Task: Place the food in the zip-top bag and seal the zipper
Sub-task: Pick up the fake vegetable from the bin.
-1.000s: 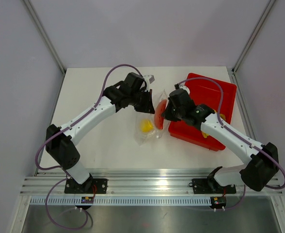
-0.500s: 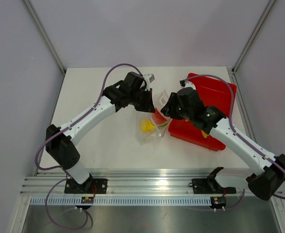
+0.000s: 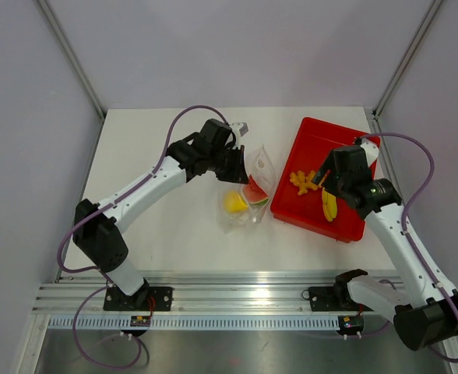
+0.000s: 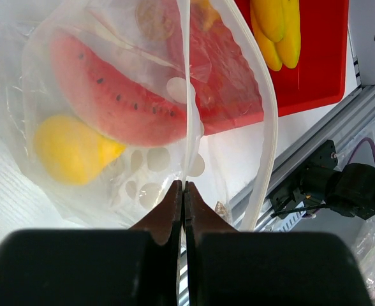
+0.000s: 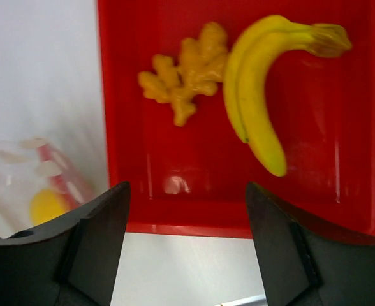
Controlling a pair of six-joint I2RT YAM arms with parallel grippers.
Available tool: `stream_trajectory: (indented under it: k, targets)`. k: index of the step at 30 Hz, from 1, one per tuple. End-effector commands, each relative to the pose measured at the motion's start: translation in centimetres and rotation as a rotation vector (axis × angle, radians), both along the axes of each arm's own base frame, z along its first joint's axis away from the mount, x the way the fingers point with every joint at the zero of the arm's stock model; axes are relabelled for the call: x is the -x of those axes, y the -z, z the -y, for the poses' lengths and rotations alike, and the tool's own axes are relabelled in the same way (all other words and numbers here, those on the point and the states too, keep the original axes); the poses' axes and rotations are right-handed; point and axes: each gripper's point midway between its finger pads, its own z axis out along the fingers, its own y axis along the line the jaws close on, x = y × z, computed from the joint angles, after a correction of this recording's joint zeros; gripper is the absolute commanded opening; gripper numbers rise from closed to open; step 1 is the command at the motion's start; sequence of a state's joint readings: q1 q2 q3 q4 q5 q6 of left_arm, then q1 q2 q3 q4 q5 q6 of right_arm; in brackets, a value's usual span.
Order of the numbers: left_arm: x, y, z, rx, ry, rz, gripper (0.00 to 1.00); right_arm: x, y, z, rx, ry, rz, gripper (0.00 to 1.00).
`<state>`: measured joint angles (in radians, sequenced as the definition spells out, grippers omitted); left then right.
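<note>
The zip-top bag (image 3: 243, 209) lies on the tabletop (image 3: 159, 226) just left of the red tray (image 5: 340, 159), closed bottom toward me, with the yellow lump (image 3: 234, 202) and the watermelon slice (image 3: 255, 192) inside. It looks thin, floppy and slick, so I judge the stiffer zipper strip (image 4: 186, 95) the only sound hold. My left hand (image 4: 183, 197) is pinched shut on that edge at the far, open end. Farther right, my right hand (image 5: 186, 210) hangs with fingers apart over the tray, above the banana (image 5: 257, 89) and the knobbly piece (image 5: 184, 80).

The clear bag (image 3: 248, 214), mouth open, holds a watermelon slice (image 4: 111, 95) and yellow lump (image 4: 73, 150). The banana (image 5: 257, 95) and knobbly piece (image 5: 184, 76) lie in the tray (image 5: 340, 159).
</note>
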<state>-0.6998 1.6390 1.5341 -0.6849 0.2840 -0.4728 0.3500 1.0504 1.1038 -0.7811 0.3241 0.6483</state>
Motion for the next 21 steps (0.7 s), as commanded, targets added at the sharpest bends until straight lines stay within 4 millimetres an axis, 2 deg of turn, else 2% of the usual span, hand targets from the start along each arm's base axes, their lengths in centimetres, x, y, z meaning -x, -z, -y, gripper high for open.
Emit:
stream_trajectory:
  k: [1, 3, 10, 14, 18, 19, 21]
  targets:
    - [0.0, -1.9, 0.2, 0.054, -0.006, 0.053, 0.00, 1.4, 1.9, 3.0, 0.056, 0.043, -0.075, 0.80]
    - [0.1, -1.7, 0.2, 0.055, -0.004, 0.047, 0.00, 1.5, 3.1, 4.2, 0.056, 0.069, -0.111, 0.88]
    - [0.2, -1.7, 0.0, 0.054, -0.004, 0.050, 0.00, 0.8, 6.5, 5.5, -0.036, 0.083, -0.179, 0.92]
    - [0.2, -1.5, 0.0, 0.048, -0.011, 0.042, 0.00, -0.1, 6.7, 4.4, -0.079, 0.044, -0.185, 0.89]
    - [0.1, -1.8, 0.1, 0.054, -0.010, 0.046, 0.00, -0.9, 6.1, 3.5, -0.005, 0.031, -0.169, 0.86]
    - [0.1, -2.1, 0.2, 0.058, -0.010, 0.051, 0.00, -1.4, 5.6, 3.0, 0.005, 0.017, -0.160, 0.85]
    - [-0.1, -2.4, 0.2, 0.058, -0.012, 0.055, 0.00, -2.0, 6.4, 1.5, 0.024, -0.018, -0.190, 0.81]
